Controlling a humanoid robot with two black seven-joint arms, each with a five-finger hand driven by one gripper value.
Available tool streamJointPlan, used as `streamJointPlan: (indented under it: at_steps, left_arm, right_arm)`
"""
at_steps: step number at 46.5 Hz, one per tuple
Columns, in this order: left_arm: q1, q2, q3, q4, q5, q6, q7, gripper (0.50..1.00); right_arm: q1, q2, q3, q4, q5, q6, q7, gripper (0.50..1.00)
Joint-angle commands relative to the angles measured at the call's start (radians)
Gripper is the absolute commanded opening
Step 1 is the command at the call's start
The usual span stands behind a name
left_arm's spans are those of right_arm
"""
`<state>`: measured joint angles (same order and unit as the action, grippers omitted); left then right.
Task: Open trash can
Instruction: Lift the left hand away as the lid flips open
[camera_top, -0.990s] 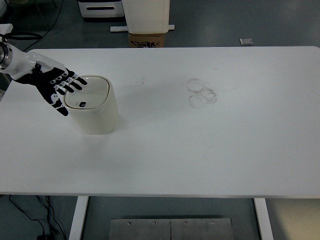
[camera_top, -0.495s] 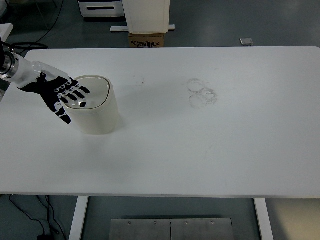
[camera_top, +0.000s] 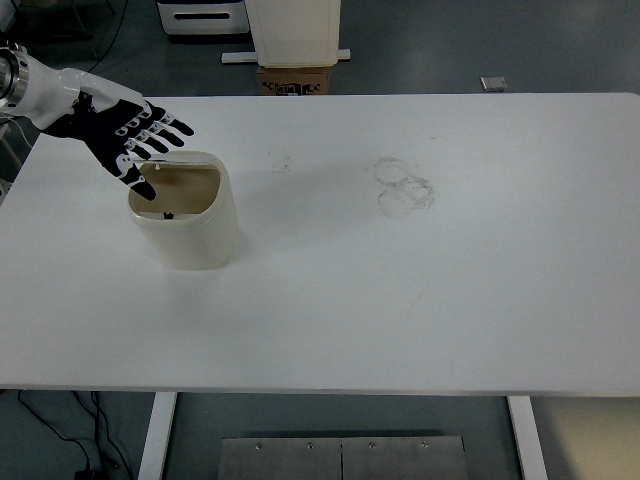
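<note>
Smooth, seemingly plastic cream trash can (camera_top: 190, 225) on a matt white table (camera_top: 400, 300).

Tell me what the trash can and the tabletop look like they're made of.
The trash can looks like cream moulded plastic with a smooth, slightly satin finish: rounded corners, seamless walls, a soft sheen. The table looks like a white laminate or painted board, matte, with faint ring marks and scuffs on it; which of the two cannot be told. The left hand hovers over the can's rim.

The trash can (camera_top: 187, 215) lid has swung open, and the left robot hand (camera_top: 128, 145) has lifted off it.
</note>
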<state>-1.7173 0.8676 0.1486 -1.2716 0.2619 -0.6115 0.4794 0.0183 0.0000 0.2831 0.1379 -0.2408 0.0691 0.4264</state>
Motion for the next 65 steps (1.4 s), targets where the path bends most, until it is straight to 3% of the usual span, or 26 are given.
streamJointPlan:
  at_steps: [1, 15, 37, 53, 65]
  left_arm:
    - [-0.042, 0.011, -0.006, 0.000, -0.015, 0.001, -0.001, 1.000]
    - [0.042, 0.034, -0.165, 0.070, -0.021, 0.001, -0.001, 1.000]
    - [0.465, 0.010, -0.728, 0.199, -0.099, 0.001, 0.001, 1.000]
    - [0.601, -0.061, -0.807, 0.282, -0.224, 0.001, -0.008, 1.000]
    - [0.663, -0.150, -0.853, 0.463, -0.305, 0.001, -0.133, 1.000]
  right_arm:
    - [0.000, 0.000, 0.001, 0.000, -0.002, 0.000, 0.000, 0.991]
    - [0.000, 0.000, 0.001, 0.000, 0.000, 0.000, 0.000, 0.991]
    - [0.000, 0.000, 0.001, 0.000, 0.000, 0.000, 0.000, 0.991]
    - [0.000, 0.000, 0.001, 0.000, 0.000, 0.000, 0.000, 0.991]
    - [0.000, 0.000, 0.001, 0.000, 0.000, 0.000, 0.000, 0.991]
